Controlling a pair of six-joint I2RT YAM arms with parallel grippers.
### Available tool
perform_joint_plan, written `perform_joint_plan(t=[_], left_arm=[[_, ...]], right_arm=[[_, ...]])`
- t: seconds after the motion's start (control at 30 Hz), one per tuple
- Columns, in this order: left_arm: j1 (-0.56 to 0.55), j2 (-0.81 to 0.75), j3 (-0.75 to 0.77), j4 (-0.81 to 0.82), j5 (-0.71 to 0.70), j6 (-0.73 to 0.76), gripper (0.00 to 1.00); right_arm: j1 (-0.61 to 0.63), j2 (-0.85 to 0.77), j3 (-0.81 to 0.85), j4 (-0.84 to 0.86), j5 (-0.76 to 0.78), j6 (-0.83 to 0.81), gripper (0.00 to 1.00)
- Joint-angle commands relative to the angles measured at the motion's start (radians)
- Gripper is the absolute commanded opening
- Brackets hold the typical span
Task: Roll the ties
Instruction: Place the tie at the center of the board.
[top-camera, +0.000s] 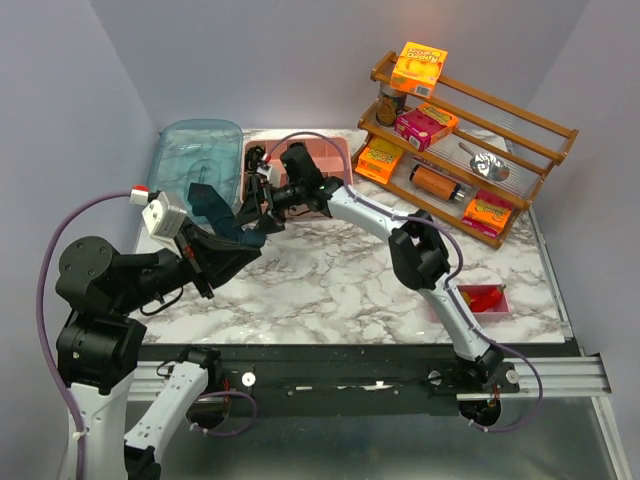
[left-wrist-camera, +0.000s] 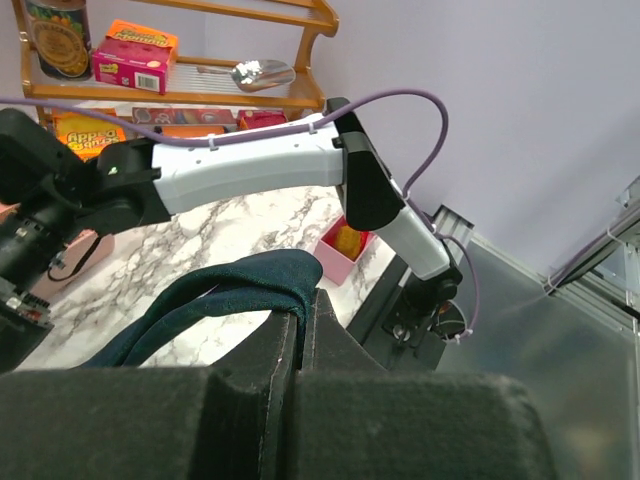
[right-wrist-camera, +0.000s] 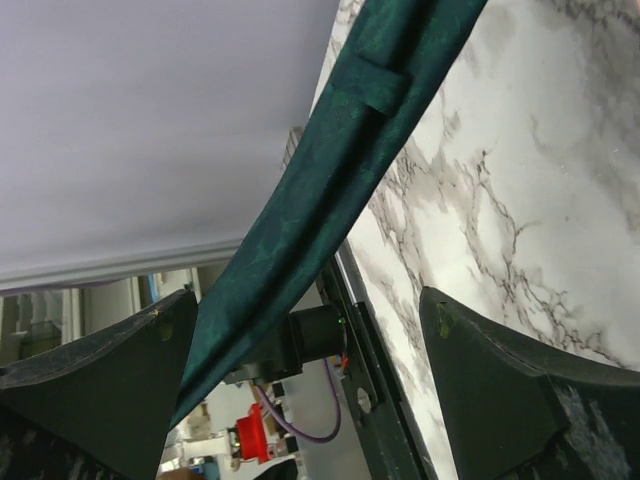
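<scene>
found the tie (left-wrist-camera: 250, 285) up off the marble table (top-camera: 340, 280), over its far left part, just near of the blue bin (top-camera: 200, 150) and the pink bin (top-camera: 335, 155) standing side by side at the far edge. had it in the left gripper (left-wrist-camera: 300, 312): fingers pressed together with only a thin slit between them, dark teal cloth arching up from the left and ending right at the fingertips, so clamped on the fabric as far as could be told. had the right gripper (right-wrist-camera: 305, 300) spread wide, both fingers well apart and closed on nothing. saw the tie (right-wrist-camera: 330, 170) run slantwise through that gap as a straight band with a narrow loop sewn across it, much closer to one finger than to the other; could not tell whether touching that finger. from above, saw the two grippers close together, the right one just far of the left, with the right arm stretched from the near right corner across the table to the far left. noted a wooden rack (top-camera: 540, 130) at the far right, loaded with orange and pink boxes, a can and a metal scoop (top-camera: 487, 165). noted also a small pink tray (top-camera: 497, 309) near the right edge, well apart from the tie, with something red (top-camera: 483, 297) lying in it.
</scene>
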Motion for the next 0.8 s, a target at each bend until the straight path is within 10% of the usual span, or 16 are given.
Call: perform_joint_plan(t=[0.0,0.77], left_arm=[[0.001,-0.009,0.000,0.005,0.079,-0.021,0.00],[0.001,-0.059,-0.068,0.569,0.284,-0.438,0.00]], right_arm=[[0.036,0.049,0.056,0.024,-0.049,0.071,1.00],[0.106,0.169,0.125,0.193,-0.069,0.251,0.93]])
